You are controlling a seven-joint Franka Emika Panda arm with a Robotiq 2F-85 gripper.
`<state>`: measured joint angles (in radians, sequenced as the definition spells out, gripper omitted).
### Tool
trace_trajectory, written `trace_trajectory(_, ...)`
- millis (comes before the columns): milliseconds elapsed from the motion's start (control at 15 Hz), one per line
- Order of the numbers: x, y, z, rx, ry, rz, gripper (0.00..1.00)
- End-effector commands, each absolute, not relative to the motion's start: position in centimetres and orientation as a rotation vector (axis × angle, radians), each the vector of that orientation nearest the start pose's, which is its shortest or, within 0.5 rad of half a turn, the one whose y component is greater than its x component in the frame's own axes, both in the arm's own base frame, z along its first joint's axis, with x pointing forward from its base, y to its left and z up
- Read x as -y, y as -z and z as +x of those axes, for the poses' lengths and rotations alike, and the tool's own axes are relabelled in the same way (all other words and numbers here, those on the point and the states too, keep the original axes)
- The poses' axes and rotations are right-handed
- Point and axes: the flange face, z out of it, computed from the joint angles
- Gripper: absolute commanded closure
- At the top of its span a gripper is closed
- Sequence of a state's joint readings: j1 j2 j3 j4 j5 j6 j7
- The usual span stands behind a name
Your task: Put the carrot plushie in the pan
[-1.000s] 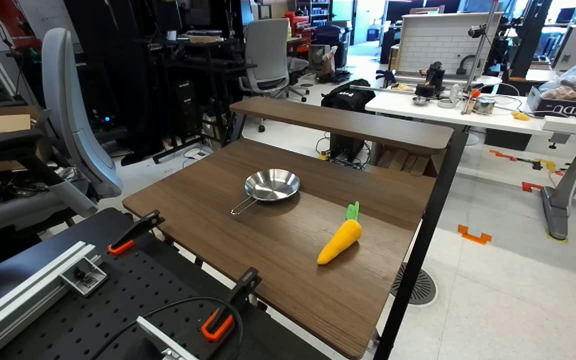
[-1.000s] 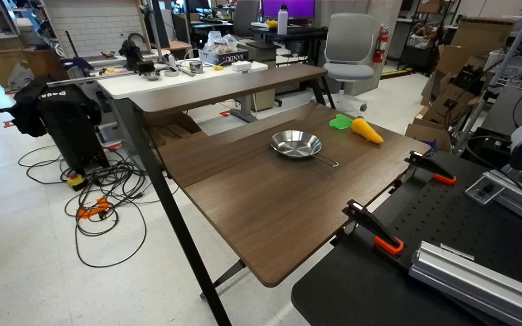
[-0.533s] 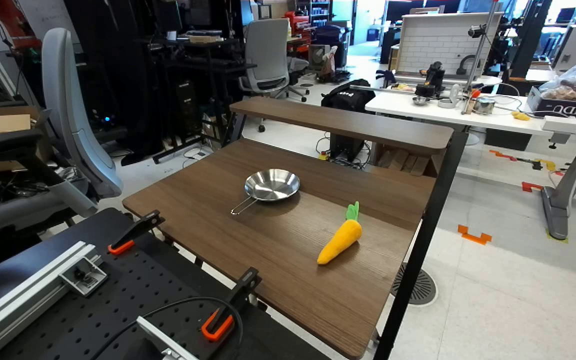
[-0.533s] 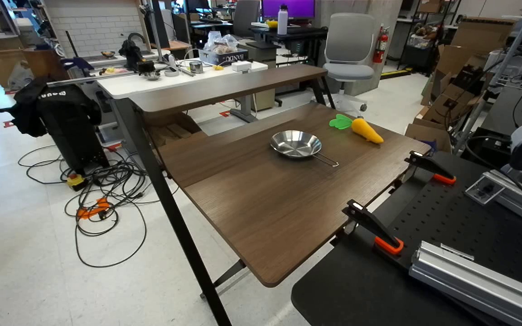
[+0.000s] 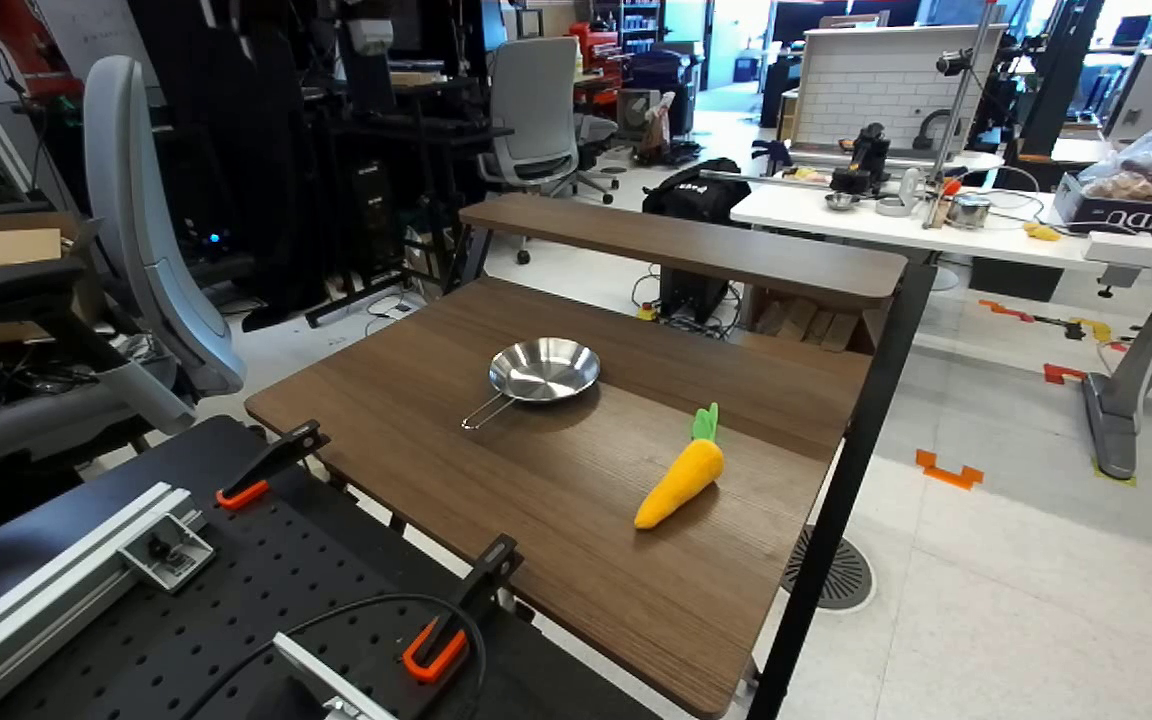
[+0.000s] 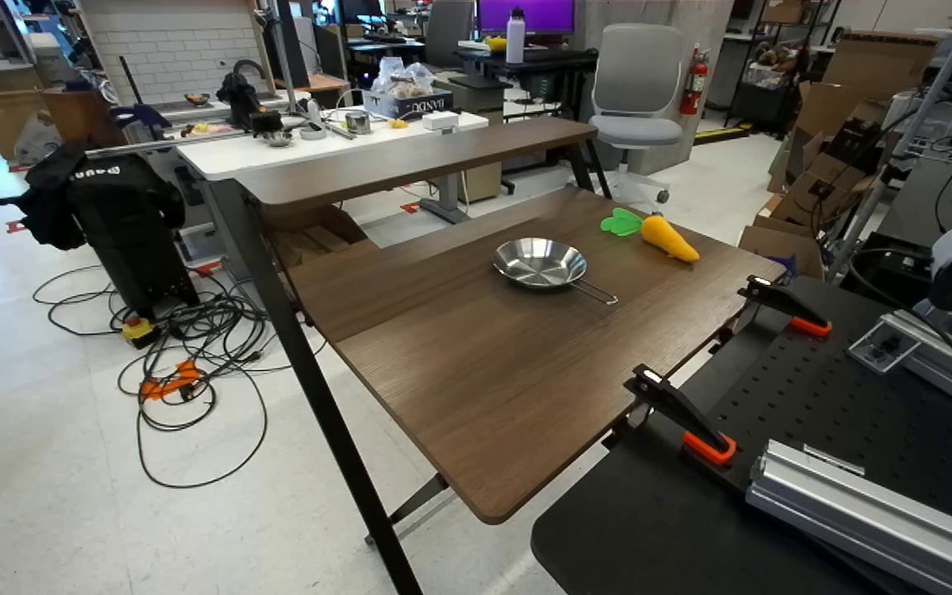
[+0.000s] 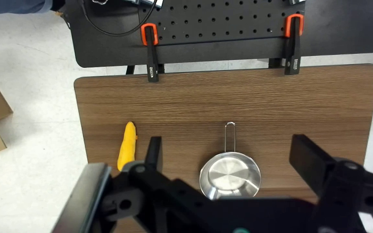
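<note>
The carrot plushie (image 5: 681,484) is yellow-orange with a green leafy top and lies on the brown table in both exterior views (image 6: 668,238). In the wrist view the carrot (image 7: 127,147) is left of the left finger, its leafy end hidden behind the gripper. The silver pan (image 5: 544,370) lies flat beside it, apart, with a thin wire handle; it shows in an exterior view (image 6: 540,263) too. My gripper (image 7: 228,138) is wide open and empty, high above the table. In the wrist view the pan (image 7: 230,173) appears between the fingers, its lower rim covered by the gripper body.
The brown table (image 5: 416,420) has a raised shelf (image 5: 676,245) along its far side. Black clamps with orange ends (image 5: 461,610) grip the near edge, beside the black perforated base plate (image 5: 236,600). A black table leg (image 5: 836,500) rises at one side.
Dark and grey parts, apparently of the gripper, have come into an exterior view at its top left edge. The arm at the right edge of an exterior view has turned slightly. Carrot and pan are unmoved.
</note>
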<state>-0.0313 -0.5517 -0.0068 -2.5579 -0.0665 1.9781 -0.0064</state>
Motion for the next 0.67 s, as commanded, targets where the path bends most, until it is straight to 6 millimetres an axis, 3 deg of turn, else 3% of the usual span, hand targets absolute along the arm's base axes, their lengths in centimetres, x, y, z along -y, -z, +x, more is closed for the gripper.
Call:
trace_trajectory(0, 4.1, -42.3, 38.6, -0.023, -0.042, -3.221, 0.0)
trace_trajectory(600, 10.3, -33.6, 42.4, -0.11, -0.066, -3.216, 0.0)
